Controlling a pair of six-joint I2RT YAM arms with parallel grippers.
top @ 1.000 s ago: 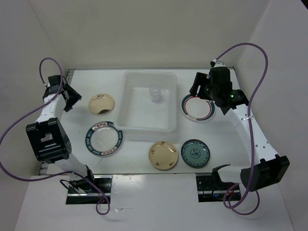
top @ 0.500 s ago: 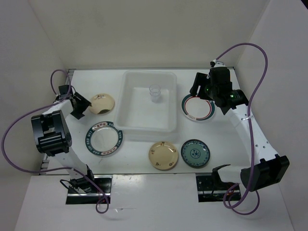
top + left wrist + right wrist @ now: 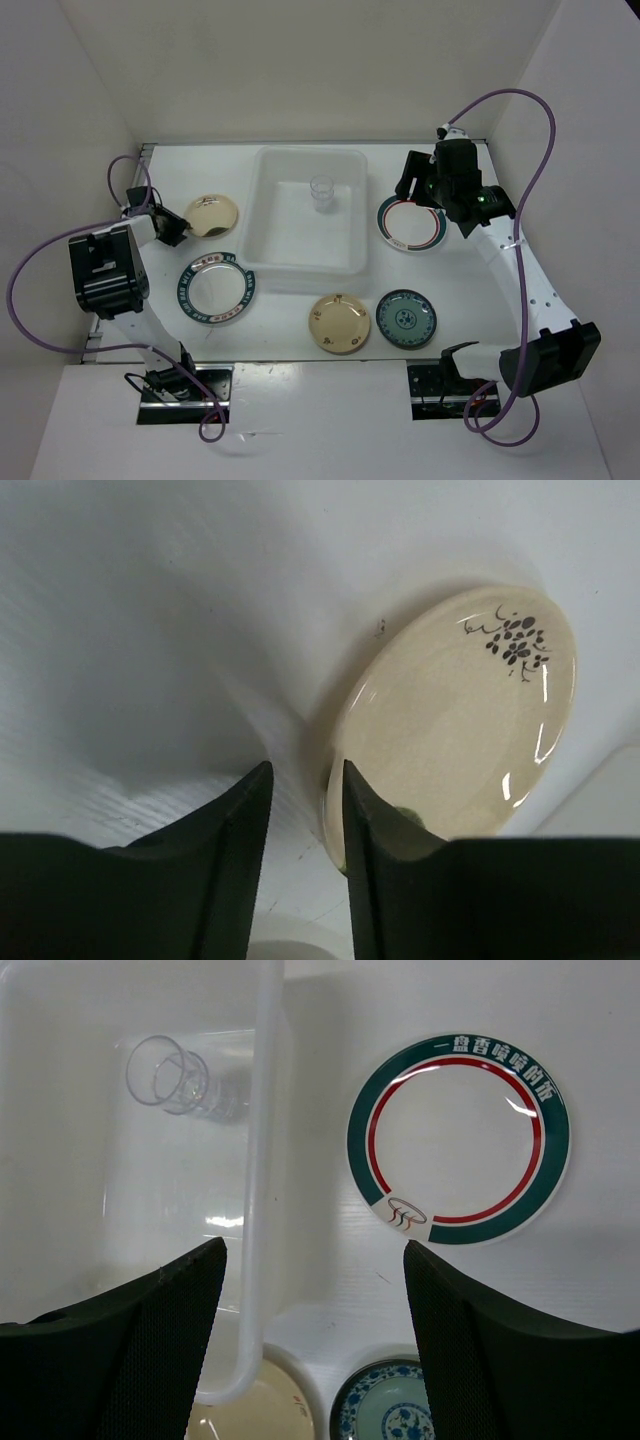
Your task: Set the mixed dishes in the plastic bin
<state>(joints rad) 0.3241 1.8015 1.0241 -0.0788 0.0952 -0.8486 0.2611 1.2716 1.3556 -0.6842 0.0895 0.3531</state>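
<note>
Nearest the arms, the cream-yellow plate [image 3: 340, 322] lies flat on the bench [image 3: 290, 310]. The teal plate [image 3: 406, 318] is just beside it at its 3 o'clock, not touching. A little further out, the blue-rimmed plate [image 3: 215, 288] sits at about 8 o'clock from the bin [image 3: 300, 268], close to its near corner.

The bin takes up the middle of the bench, and one clear cup [image 3: 322, 192] stands in its far half.

At the bin's 9 o'clock is the cream bowl [image 3: 212, 214]. The left claw [image 3: 172, 228] is down at the bowl's 8 o'clock edge, fingers only narrowly parted around the rim. The wrist view shows a strip of bench between one finger and the rim, so it isn't pinching anything.

At the bin's 3 o'clock is the plate with the green and red rim [image 3: 411, 222]. The right claw [image 3: 315, 1260] hangs above the gap between that plate and the bin, spread wide and carrying nothing.
</note>
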